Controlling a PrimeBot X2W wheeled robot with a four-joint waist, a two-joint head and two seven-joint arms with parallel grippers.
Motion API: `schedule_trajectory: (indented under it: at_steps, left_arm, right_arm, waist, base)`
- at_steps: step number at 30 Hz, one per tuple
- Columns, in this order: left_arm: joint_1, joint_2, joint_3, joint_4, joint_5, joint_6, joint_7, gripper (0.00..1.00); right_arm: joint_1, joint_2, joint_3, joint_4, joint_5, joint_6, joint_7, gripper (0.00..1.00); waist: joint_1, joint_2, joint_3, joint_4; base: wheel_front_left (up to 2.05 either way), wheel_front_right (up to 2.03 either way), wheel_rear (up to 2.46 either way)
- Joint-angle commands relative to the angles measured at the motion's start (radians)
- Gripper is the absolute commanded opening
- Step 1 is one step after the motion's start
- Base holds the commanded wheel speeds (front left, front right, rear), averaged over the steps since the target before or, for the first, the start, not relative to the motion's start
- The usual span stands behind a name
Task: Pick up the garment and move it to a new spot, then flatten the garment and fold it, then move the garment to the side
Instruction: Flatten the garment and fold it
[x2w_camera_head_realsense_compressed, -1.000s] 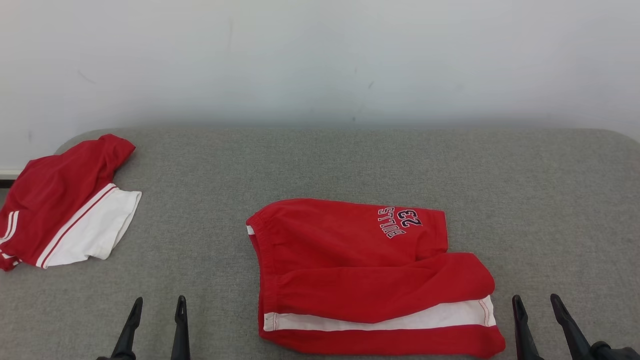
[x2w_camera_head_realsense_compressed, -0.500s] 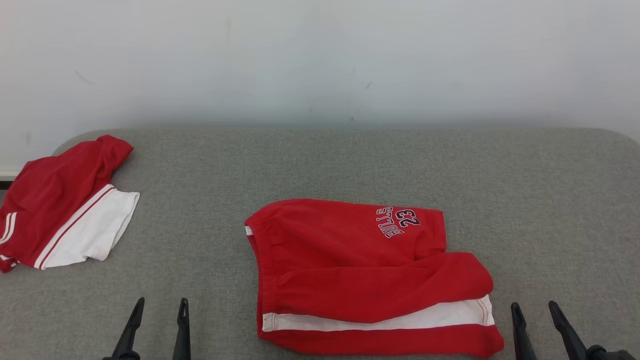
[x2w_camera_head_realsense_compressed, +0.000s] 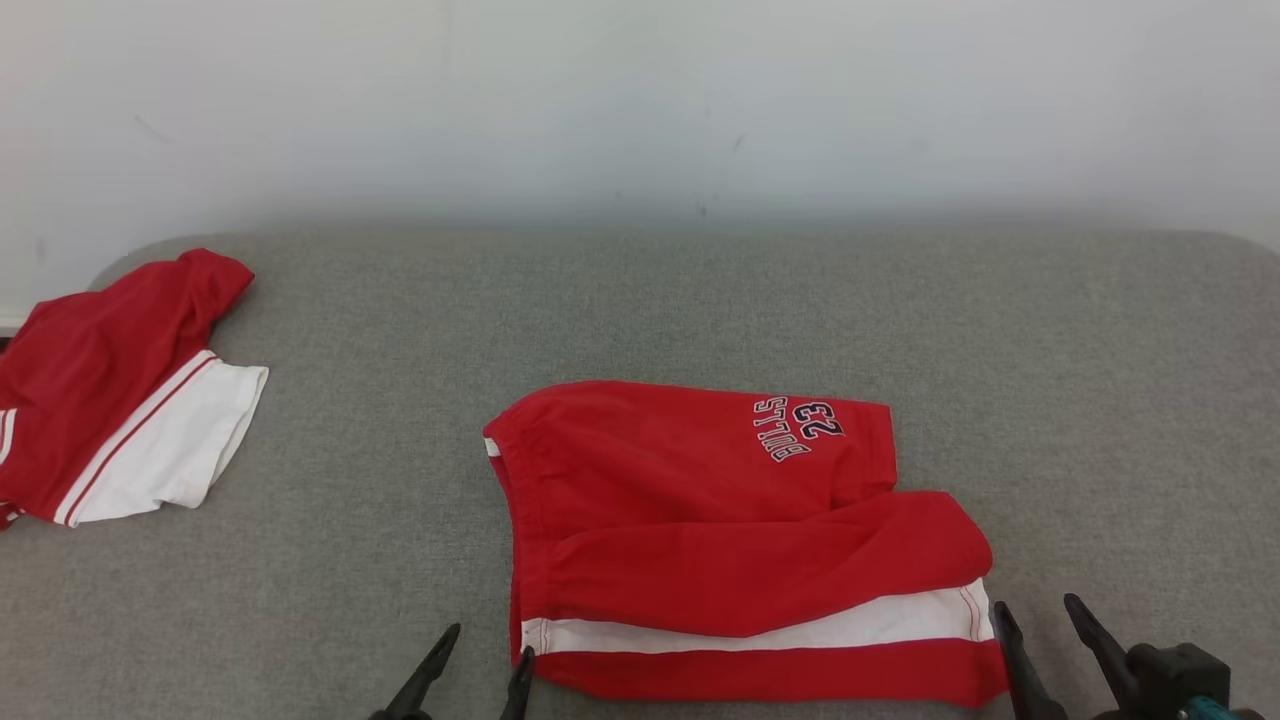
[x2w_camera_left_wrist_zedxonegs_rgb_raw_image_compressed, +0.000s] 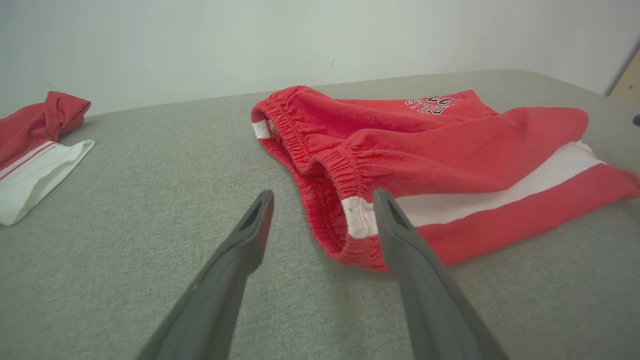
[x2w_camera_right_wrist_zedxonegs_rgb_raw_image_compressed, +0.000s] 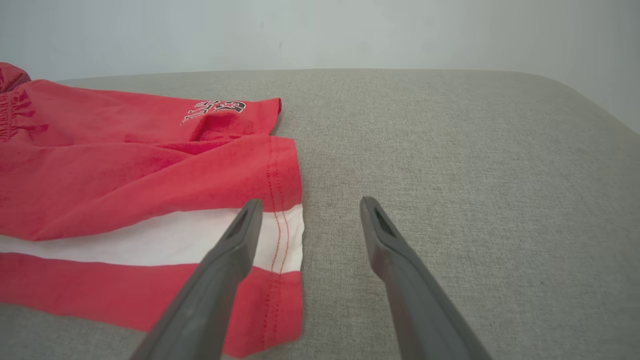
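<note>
I see the grey padded surface (x2w_camera_head_realsense_compressed: 700, 300) with the red shorts (x2w_camera_head_realsense_compressed: 720, 520) lying folded near its front middle. My left gripper (x2w_camera_head_realsense_compressed: 490, 642), fingers spread wide and holding nothing, frames the waistband corner. My right gripper (x2w_camera_head_realsense_compressed: 1035, 604), equally spread and empty, straddles the leg hem.
</note>
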Motion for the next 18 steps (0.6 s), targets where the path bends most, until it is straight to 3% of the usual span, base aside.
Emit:
schedule_trajectory:
  at_steps: [1, 18]
  left_arm:
    - [-0.022, 0.011, -0.020, 0.020, -0.016, 0.002, -0.003, 1.00]
    - [-0.207, 0.086, -0.225, 0.197, -0.144, 0.002, -0.003, 1.00]
  right_arm:
    - [-0.023, -0.011, 0.011, 0.022, 0.006, 0.001, 0.003, 1.00]
    - [-0.243, -0.009, 0.195, 0.327, 0.074, 0.001, -0.020, 1.00]
  waist:
    - [-0.0001, 0.0000, 0.014, -0.003]
    - [-0.0001, 0.0000, 0.079, -0.011]
  base:
    - [0.00, 0.00, 0.00]
    - [0.00, 0.00, 0.00]
